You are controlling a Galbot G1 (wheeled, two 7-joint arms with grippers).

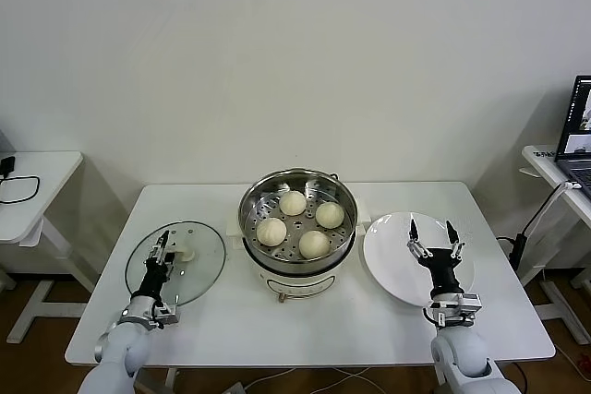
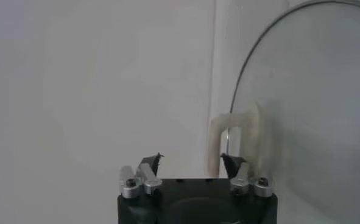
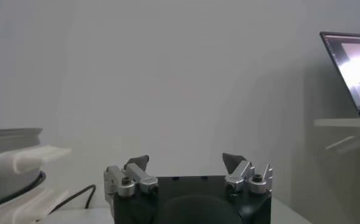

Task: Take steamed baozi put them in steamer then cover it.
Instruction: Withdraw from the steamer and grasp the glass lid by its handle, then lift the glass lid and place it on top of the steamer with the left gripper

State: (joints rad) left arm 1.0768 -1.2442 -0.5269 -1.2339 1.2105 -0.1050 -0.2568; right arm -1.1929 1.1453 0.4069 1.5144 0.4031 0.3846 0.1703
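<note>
Four steamed baozi point(image 1: 293, 202) lie on the perforated tray inside the shiny steamer point(image 1: 246, 219) at the table's middle. The cover point(image 1: 201, 269), a clear glass lid with a cream handle point(image 1: 186, 251), lies flat on the table to the steamer's left. My left gripper point(image 1: 163, 244) hovers low over the cover. In the left wrist view the left gripper point(image 2: 190, 159) stands open, one fingertip beside the handle point(image 2: 236, 131) and nothing clamped. My right gripper point(image 1: 431, 228) hangs open and empty above a white plate point(image 1: 388, 251); the right wrist view shows this right gripper point(image 3: 186, 159) with wide jaws.
A laptop point(image 1: 580, 131) sits on a side desk at the far right, with cables hanging below. A small white table point(image 1: 37, 173) with a cable stands at the far left. The steamer's white base point(image 1: 295, 281) has a knob facing the front edge.
</note>
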